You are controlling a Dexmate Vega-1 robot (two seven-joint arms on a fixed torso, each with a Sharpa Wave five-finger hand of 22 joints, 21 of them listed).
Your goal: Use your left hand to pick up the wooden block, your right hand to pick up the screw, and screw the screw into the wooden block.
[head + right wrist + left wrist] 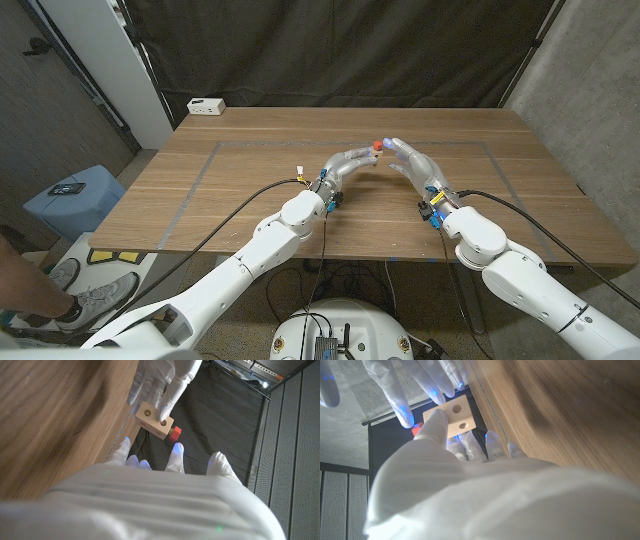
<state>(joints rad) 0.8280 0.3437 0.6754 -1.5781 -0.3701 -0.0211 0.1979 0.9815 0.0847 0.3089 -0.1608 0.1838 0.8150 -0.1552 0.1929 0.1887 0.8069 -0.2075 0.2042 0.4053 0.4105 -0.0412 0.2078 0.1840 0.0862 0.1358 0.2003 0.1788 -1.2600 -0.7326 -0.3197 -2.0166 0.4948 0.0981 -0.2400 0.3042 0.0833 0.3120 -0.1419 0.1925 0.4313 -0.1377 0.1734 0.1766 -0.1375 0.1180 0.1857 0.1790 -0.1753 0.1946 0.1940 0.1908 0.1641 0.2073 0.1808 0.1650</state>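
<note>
Tabletop (250,175) room lies open on every side of the two hands, which meet above the wooden surface, seen against the far line of a grey taped rectangle (205,165). A white box (206,105) sits near the far left corner, well apart from them. At the picture's lower left a person's foot in a sneaker (85,300) stands on the floor beside the table.

The left hand (350,163) holds the wooden block (155,420) off the table, thumb pressed on one face and fingers wrapped behind it. The block is pale, squarish, with two round holes in the face turned toward the right hand. A red screw (174,434) sits at one end of the block, touching it; whether it is seated in a hole I cannot tell.

The right hand (412,160) reaches in from the other side, its fingers (400,407) spread and pointing at the block, tips just beside it. They do not pinch the screw.
</note>
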